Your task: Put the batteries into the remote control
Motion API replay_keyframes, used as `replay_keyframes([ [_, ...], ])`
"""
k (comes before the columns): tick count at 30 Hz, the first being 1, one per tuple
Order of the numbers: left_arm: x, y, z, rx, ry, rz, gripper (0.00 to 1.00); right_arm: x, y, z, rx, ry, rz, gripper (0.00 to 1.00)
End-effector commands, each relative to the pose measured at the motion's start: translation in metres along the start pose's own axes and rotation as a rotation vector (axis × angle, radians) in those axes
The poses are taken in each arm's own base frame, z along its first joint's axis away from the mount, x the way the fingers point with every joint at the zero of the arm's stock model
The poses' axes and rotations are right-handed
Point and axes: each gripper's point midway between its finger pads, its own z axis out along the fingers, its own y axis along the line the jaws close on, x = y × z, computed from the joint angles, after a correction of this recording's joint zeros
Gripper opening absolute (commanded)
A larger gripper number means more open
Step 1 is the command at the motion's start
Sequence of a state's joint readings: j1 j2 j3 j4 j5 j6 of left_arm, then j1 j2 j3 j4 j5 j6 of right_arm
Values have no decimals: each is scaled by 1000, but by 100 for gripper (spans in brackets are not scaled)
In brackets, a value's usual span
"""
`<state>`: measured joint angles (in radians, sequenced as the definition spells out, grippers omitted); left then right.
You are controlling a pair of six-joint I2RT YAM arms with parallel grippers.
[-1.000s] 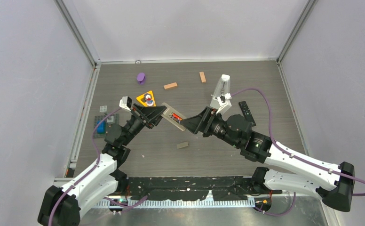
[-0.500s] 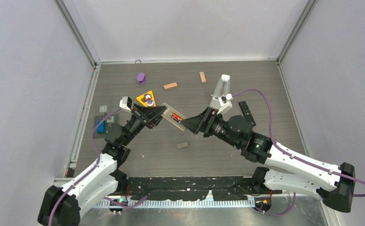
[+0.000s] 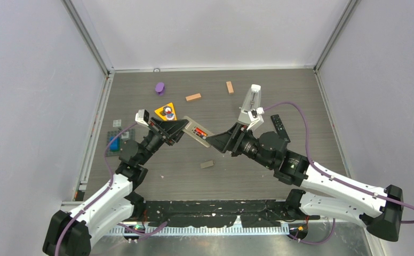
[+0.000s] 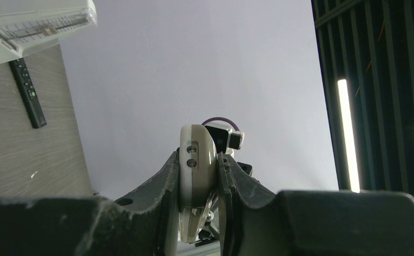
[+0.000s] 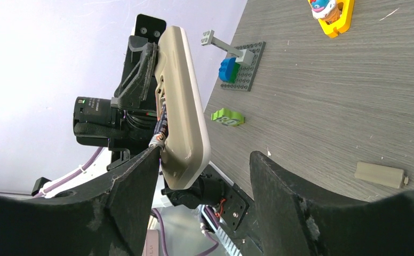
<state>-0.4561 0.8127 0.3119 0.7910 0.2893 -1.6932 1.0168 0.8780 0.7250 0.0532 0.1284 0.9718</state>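
My left gripper (image 3: 180, 128) is shut on one end of the beige remote control (image 3: 196, 130) and holds it above the table. In the left wrist view the remote (image 4: 195, 146) sits clamped between the fingers of the left gripper (image 4: 199, 160). Its open compartment shows a red-orange battery (image 3: 199, 131). My right gripper (image 3: 214, 142) is open at the remote's other end. In the right wrist view the remote (image 5: 182, 101) stands between the open jaws of the right gripper (image 5: 205, 160). The battery's end (image 5: 159, 132) lies against the left finger.
A small grey cover piece (image 3: 207, 164) lies on the table below the remote. A black remote (image 3: 280, 128) and a white metronome (image 3: 250, 104) are at the right. Orange-brown blocks (image 3: 193, 97), a purple piece (image 3: 160, 87), a yellow triangle toy (image 3: 167, 111) and a brick plate (image 3: 117, 140) lie behind and left.
My right gripper has closed slightly at the remote's end. The left gripper and the remote have stayed in place.
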Motion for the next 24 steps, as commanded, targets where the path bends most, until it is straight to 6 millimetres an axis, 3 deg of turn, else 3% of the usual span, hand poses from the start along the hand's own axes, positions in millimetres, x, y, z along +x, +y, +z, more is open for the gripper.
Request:
replay_keyframes([
  [1, 0, -20, -1, 64, -2, 35, 0, -6, 11, 3, -43, -18, 4, 66],
  [13, 3, -20, -1, 65, 10, 44, 0, -8, 10, 7, -26, -24, 20, 65],
  [18, 5, -20, -2, 66, 21, 52, 0, -5, 6, 13, 32, 11, 27, 56],
  [24, 9, -22, -4, 80, 43, 71, 0, 5, -4, 20, 98, 68, 38, 53],
])
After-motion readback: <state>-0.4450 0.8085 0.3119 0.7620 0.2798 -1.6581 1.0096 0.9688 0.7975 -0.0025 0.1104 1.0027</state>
